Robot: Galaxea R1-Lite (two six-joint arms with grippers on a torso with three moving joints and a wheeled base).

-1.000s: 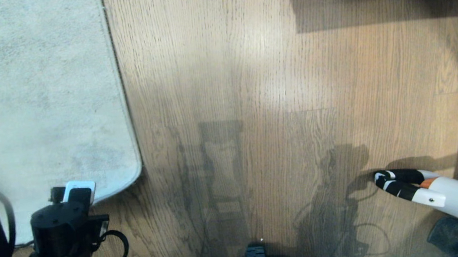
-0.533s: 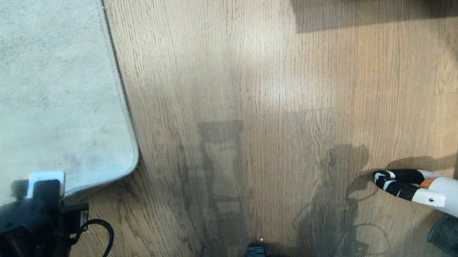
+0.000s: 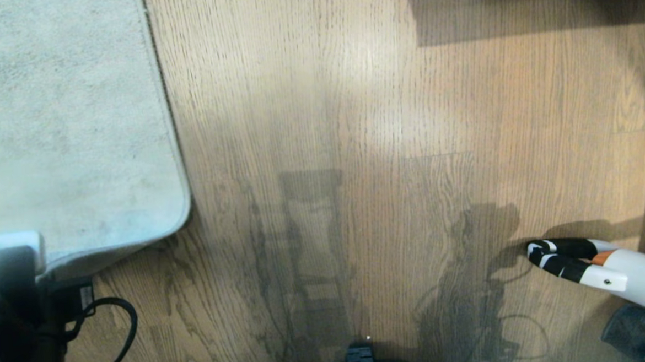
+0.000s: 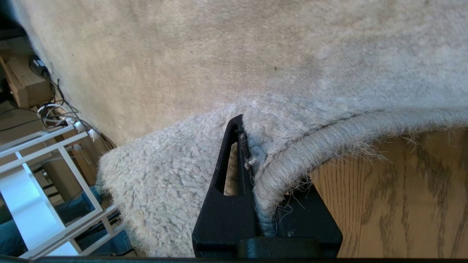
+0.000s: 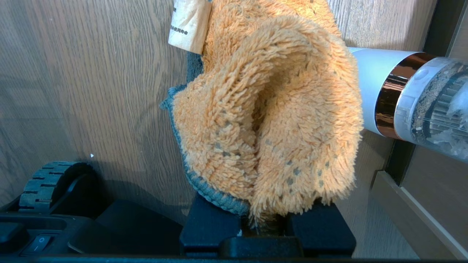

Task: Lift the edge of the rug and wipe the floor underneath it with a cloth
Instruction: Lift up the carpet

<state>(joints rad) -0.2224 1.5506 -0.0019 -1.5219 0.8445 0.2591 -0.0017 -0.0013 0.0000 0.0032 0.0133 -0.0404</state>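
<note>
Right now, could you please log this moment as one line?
left gripper: shut on rug edge, lifted | right gripper: holds cloth, parked | floor: unwiped

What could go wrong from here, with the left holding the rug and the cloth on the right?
1. The left gripper pinches only the bound rug edge; the heavy pile could slip out as it lifts.
2. The cloth, held bunched in the right gripper, may wipe with little contact.
3. The handheld vacuum lying on the floor could block the right arm's path.

Pale grey rug edge point(image 4: 292, 160) curls off the wood floor point(image 3: 387, 144); orange cloth point(image 5: 270, 124) bunched.
</note>
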